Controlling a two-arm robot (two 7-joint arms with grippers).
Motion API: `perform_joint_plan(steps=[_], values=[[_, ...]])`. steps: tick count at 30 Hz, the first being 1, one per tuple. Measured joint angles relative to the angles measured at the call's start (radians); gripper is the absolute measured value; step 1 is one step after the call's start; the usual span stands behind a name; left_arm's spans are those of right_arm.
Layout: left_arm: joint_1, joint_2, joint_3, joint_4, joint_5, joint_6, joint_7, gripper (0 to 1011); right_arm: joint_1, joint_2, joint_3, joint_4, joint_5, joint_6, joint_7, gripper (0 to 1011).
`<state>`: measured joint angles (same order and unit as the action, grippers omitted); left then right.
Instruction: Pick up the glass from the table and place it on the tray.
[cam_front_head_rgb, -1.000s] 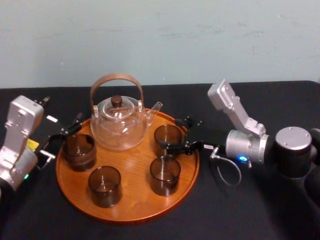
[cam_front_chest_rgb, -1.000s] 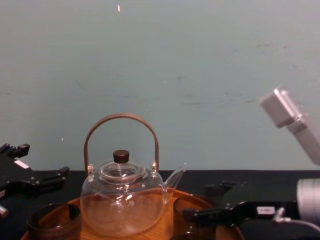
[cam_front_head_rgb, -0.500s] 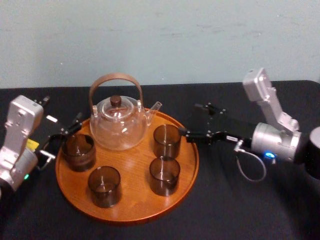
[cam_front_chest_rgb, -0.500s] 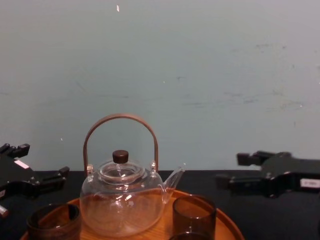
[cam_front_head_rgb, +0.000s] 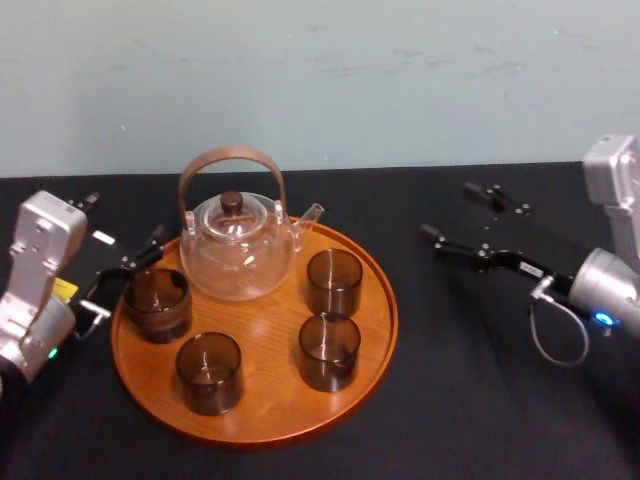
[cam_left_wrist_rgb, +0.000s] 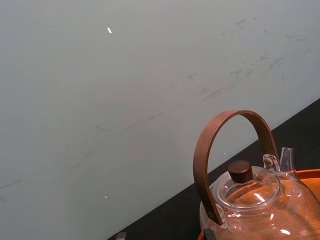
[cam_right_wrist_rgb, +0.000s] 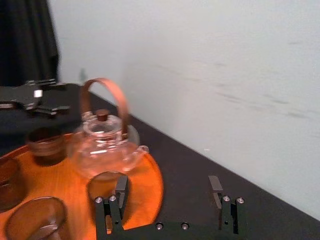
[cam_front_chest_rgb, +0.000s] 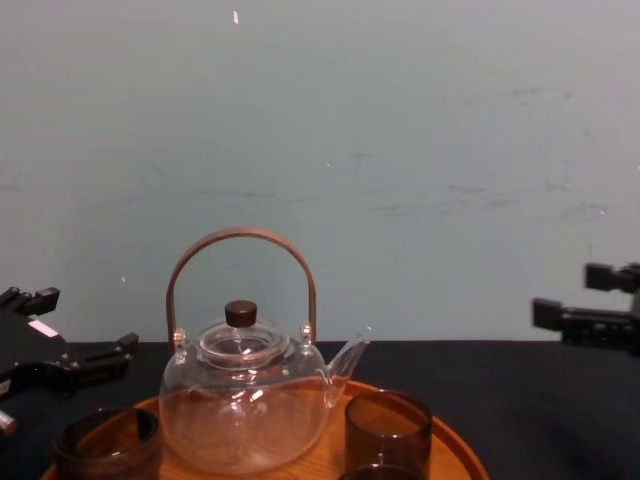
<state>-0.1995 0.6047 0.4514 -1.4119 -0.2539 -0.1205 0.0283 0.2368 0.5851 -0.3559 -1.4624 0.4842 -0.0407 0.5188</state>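
Several brown glasses stand upright on the round wooden tray (cam_front_head_rgb: 262, 415). The one nearest my right arm, a glass (cam_front_head_rgb: 334, 282) (cam_front_chest_rgb: 388, 431) (cam_right_wrist_rgb: 104, 185), stands by the tray's right rim, beside the teapot's spout. My right gripper (cam_front_head_rgb: 450, 210) (cam_front_chest_rgb: 563, 291) (cam_right_wrist_rgb: 167, 187) hovers open and empty over the black table (cam_front_head_rgb: 470, 400), well to the right of the tray. On the tray's left side my left gripper (cam_front_head_rgb: 120, 235) (cam_front_chest_rgb: 75, 325) stays open, close to another glass (cam_front_head_rgb: 158, 303) but not touching it.
A clear glass teapot (cam_front_head_rgb: 238, 245) (cam_front_chest_rgb: 244, 405) (cam_left_wrist_rgb: 252, 202) with a curved brown handle fills the back of the tray. Two more glasses (cam_front_head_rgb: 209, 372) (cam_front_head_rgb: 329, 352) stand at its front. A pale wall rises behind the table.
My right gripper has drawn back to the right, away from the glass by the tray's right rim, which stays standing there. The left arm has not moved.
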Motion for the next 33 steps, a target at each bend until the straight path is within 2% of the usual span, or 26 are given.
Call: perform_joint_plan(steps=[6,16,27,33], values=[[0.000,0.000,0.000,0.000,0.000,0.000,0.000,1001,-0.069,-0.010,0.051,-0.024,-0.035,-0.054,-0.085,1002],[0.000,0.000,0.000,0.000,0.000,0.000,0.000,1001,-0.139,-0.048,0.088,-0.022,-0.094,-0.104,-0.168,1002],[0.000,0.000,0.000,0.000,0.000,0.000,0.000,1001,-0.155,-0.092,0.111,0.008,-0.131,-0.116,-0.200,1002],[0.000,0.000,0.000,0.000,0.000,0.000,0.000,1001,-0.156,-0.092,0.111,0.009,-0.132,-0.116,-0.201,1002]])
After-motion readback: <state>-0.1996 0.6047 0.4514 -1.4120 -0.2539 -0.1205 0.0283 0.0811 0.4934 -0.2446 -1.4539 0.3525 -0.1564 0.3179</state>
